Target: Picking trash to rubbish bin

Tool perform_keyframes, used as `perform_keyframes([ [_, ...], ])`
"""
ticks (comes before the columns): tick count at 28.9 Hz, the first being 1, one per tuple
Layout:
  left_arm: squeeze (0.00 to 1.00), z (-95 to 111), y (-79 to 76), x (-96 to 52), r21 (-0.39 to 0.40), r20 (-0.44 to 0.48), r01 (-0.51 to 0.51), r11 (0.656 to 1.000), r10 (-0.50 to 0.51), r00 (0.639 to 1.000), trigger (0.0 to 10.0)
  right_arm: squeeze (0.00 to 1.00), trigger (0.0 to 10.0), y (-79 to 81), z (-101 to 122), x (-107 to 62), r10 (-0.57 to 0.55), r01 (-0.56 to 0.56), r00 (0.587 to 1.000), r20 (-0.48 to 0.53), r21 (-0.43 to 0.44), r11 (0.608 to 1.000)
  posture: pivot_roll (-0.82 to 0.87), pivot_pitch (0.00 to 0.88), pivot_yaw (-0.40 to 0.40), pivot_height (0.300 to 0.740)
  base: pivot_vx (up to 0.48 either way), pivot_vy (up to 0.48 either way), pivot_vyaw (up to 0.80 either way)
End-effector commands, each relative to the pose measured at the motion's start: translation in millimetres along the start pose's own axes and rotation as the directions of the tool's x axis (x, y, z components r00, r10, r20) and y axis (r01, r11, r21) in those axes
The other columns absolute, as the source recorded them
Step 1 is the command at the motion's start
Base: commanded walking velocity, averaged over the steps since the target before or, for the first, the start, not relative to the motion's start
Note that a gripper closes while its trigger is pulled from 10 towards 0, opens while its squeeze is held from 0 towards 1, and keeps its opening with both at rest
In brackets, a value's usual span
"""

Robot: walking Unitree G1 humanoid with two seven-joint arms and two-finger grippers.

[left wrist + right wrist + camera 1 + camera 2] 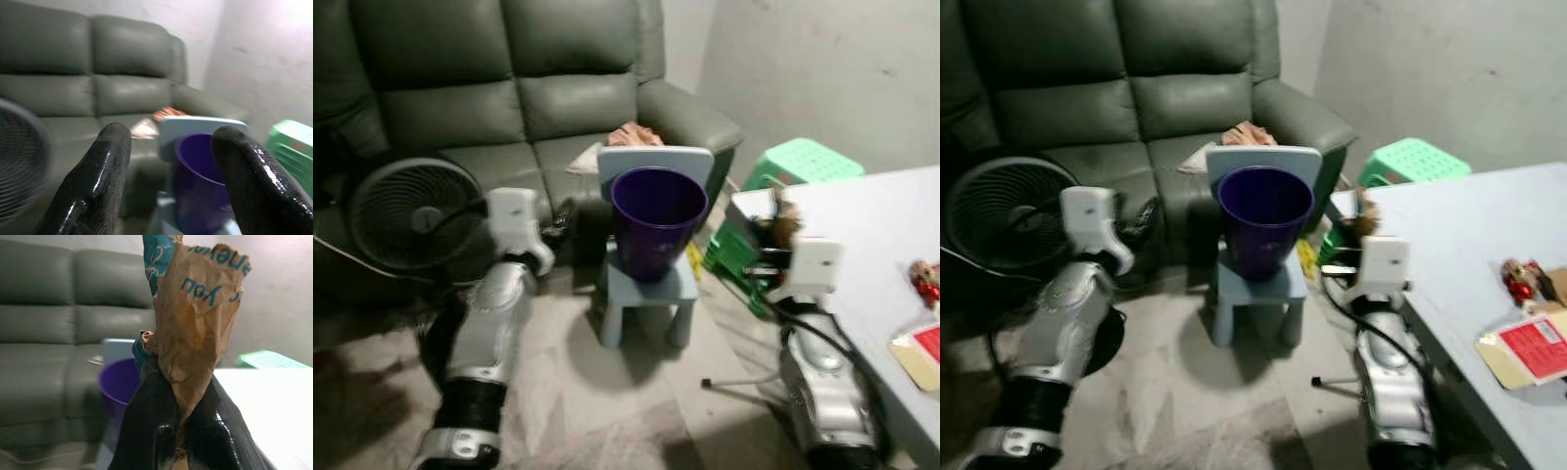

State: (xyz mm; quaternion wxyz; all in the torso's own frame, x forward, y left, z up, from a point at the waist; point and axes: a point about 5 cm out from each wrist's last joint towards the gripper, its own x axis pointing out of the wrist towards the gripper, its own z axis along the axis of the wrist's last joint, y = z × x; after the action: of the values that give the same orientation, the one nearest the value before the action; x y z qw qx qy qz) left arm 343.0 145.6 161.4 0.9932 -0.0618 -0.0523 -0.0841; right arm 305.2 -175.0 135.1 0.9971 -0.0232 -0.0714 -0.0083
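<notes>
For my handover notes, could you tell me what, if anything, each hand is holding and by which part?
The right hand pinches a crumpled brown paper wrapper by its lower end. The left hand is open, holding nothing.

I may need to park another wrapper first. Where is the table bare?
The white table is bare between its far corner and the red trash. It is crowded at its right edge by that and the red-labelled packet.
</notes>
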Motion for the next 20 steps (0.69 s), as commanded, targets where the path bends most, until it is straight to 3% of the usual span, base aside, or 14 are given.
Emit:
perform_keyframes([
  [1,0.00,1.0,-9.8,0.9,-0.029,0.007,0.029,0.999,-0.029,1.000,10.0,0.00,10.0,-6.4,-0.9,0.8,-0.008,0.008,1.000,-0.004,-0.011,1.000,0.02,0.000,-0.092,0.740,0.000,0.000,0.80],
  [9,0.00,-2.8,-9.8,0.5,0.005,-0.015,0.009,1.000,-0.009,1.000,10.0,0.00,10.0,-6.4,0.1,1.8,0.004,-0.004,1.000,0.009,-0.003,1.000,0.02,0.000,-0.098,0.740,0.000,0.000,0.71],
  [11,0.00,-4.5,-11.8,-0.1,0.012,-0.021,0.017,1.000,-0.017,1.000,10.0,0.00,10.0,-6.1,2.6,1.8,0.017,-0.017,1.000,0.027,0.033,0.999,0.01,0.000,-0.099,0.740,0.000,0.000,0.00],
  [20,0.00,-4.9,-14.1,-0.2,0.015,-0.025,0.032,0.999,-0.032,0.999,10.0,0.00,10.0,-6.2,3.0,1.0,0.033,-0.034,0.999,0.031,0.038,0.999,0.01,0.000,-0.099,0.740,0.000,0.000,0.00],
])
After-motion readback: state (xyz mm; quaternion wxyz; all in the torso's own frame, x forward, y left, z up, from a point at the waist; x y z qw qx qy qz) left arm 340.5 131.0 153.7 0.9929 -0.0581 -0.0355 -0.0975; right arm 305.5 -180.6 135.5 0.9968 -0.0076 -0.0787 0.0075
